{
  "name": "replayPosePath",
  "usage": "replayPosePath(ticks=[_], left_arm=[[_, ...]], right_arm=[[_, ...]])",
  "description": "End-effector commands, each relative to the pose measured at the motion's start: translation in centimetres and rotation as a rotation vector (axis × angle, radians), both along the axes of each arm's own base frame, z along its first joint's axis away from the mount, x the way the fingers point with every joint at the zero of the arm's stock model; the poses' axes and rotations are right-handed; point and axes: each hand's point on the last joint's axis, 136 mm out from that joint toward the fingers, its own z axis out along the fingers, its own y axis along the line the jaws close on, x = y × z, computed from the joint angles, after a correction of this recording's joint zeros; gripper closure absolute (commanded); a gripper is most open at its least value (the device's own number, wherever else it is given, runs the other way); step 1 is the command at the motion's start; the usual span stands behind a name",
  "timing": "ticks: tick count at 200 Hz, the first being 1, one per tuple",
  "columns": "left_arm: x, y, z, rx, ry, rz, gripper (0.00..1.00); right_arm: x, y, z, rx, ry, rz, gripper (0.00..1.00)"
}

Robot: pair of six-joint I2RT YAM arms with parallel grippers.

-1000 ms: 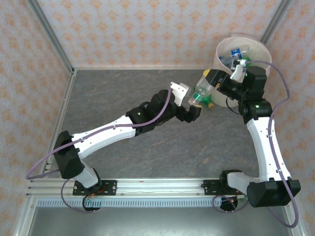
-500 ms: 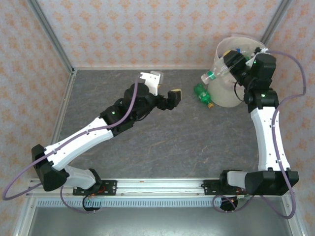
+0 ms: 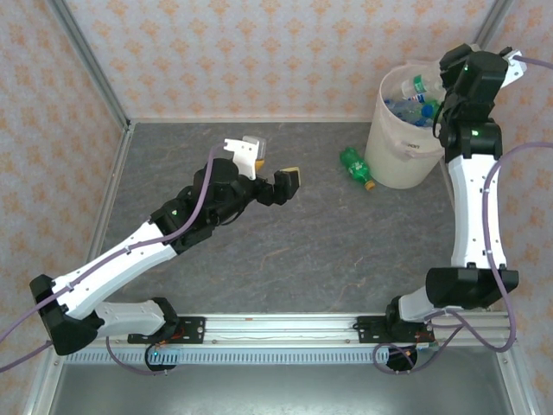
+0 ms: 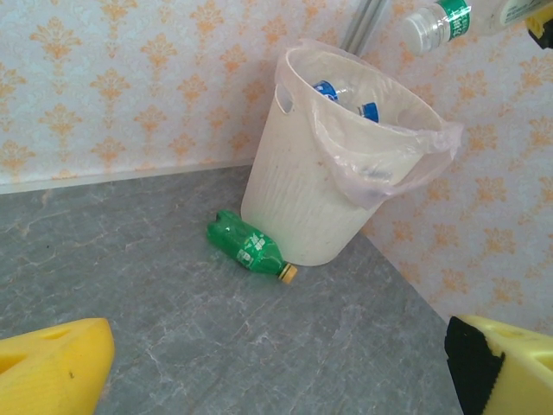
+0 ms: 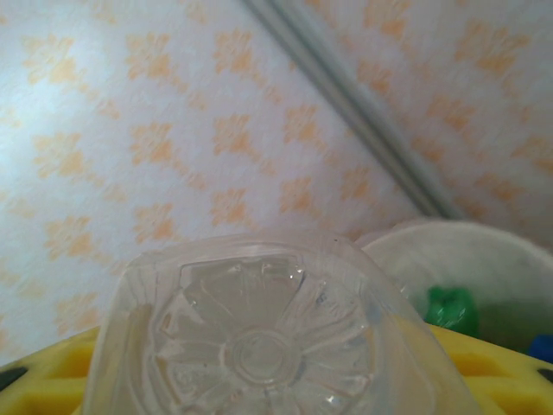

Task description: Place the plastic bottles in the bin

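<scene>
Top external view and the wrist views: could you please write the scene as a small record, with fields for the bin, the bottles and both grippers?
bin: upright, far right of the table
bottles in bin: several, blue caps visible
green bottle: lying on the table beside the bin's base, yellow cap
clear bottle: held above the bin's opening
right gripper: shut on the clear bottle
left gripper: open, empty, apart from the green bottle
</scene>
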Motion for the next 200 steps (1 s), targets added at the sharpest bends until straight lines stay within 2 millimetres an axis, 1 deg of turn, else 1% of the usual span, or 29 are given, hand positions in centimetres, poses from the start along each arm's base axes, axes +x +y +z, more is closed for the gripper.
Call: replayPosePath(ticks=[1, 26, 53, 74, 96, 147, 151, 168, 179, 192, 200], left_arm=[[-0.6, 0.8, 0.0, 0.023, -0.006, -0.006, 0.01], [-0.2, 1.4, 0.1, 0.023, -0.013, 0.03, 0.01], [-0.3, 0.7, -0.1, -0.007, -0.009, 0.006, 0.01], [-0.1, 0.9, -0.3, -0.009, 0.001, 0.022, 0.01], [-0.1, 1.2, -0.3, -0.015, -0.007, 0.029, 0.01], [-0.1, 2.2, -0.1, 0.0, -0.01, 0.058, 0.01], [-0.1, 2.3, -0.2, 0.001, -0.009, 0.06, 0.01], [-0.1, 2.5, -0.3, 0.008, -0.009, 0.063, 0.01], [-0.1, 2.6, -0.4, 0.015, -0.008, 0.067, 0.01], [0.0, 2.7, -0.4, 0.018, -0.01, 0.065, 0.01], [0.0, 2.7, -0.5, 0.021, -0.013, 0.063, 0.01]], right_arm=[[-0.6, -3.2, 0.1, -0.118, 0.079, -0.186, 0.47], [0.0, -4.5, -0.8, -0.219, 0.17, -0.263, 0.47], [0.5, -5.9, -2.1, -0.331, 0.286, -0.346, 0.45], [1.2, -6.7, -3.3, -0.41, 0.365, -0.394, 0.44], [1.9, -7.2, -4.2, -0.435, 0.391, -0.421, 0.45], [4.7, -7.7, -6.1, -0.466, 0.441, -0.437, 0.44], [4.8, -7.8, -6.4, -0.466, 0.451, -0.448, 0.42], [5.2, -7.6, -6.6, -0.483, 0.473, -0.467, 0.31], [5.4, -7.2, -6.7, -0.489, 0.472, -0.443, 0.21], [5.4, -7.1, -6.7, -0.483, 0.471, -0.431, 0.01], [5.2, -7.0, -6.6, -0.477, 0.47, -0.426, 0.0]])
